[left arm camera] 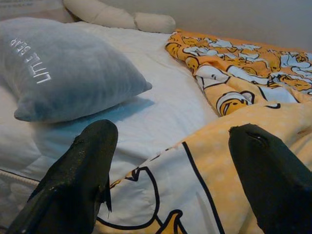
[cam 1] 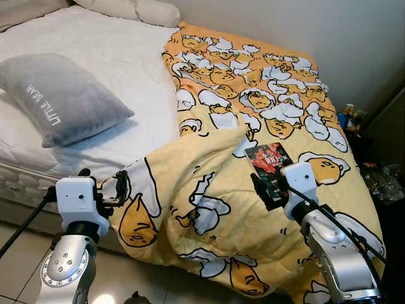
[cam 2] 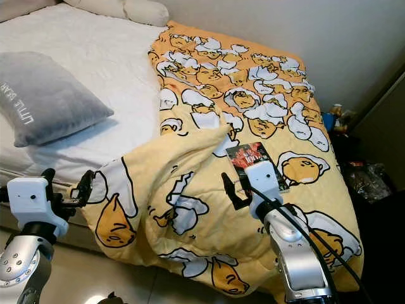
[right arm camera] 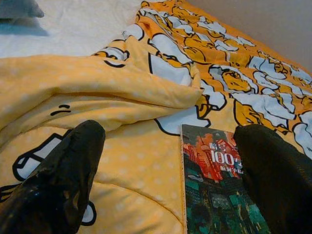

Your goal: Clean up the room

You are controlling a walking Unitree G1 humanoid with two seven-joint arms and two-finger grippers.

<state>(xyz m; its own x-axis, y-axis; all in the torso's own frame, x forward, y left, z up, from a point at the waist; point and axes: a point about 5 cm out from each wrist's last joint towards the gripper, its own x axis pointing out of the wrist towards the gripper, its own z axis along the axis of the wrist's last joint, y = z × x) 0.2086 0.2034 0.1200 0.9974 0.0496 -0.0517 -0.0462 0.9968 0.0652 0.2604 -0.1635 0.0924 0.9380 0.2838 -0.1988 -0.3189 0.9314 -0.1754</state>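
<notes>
On the bed's near corner my left gripper [left arm camera: 168,170] is spread wide over the folded-back edge of the yellow blanket [cam 1: 209,190]; my right gripper [right arm camera: 165,180] is spread too, just short of the book [right arm camera: 214,180] lying on it. I'd lift the book first, pinching its spine. White mattress [cam 1: 120,69] beside the grey pillow [cam 1: 57,95] leaves room.

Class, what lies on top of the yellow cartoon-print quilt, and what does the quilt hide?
A red-and-green book lies flat on the yellow cartoon-print quilt, by the right pincer. The mattress beneath the quilt is covered.
</notes>
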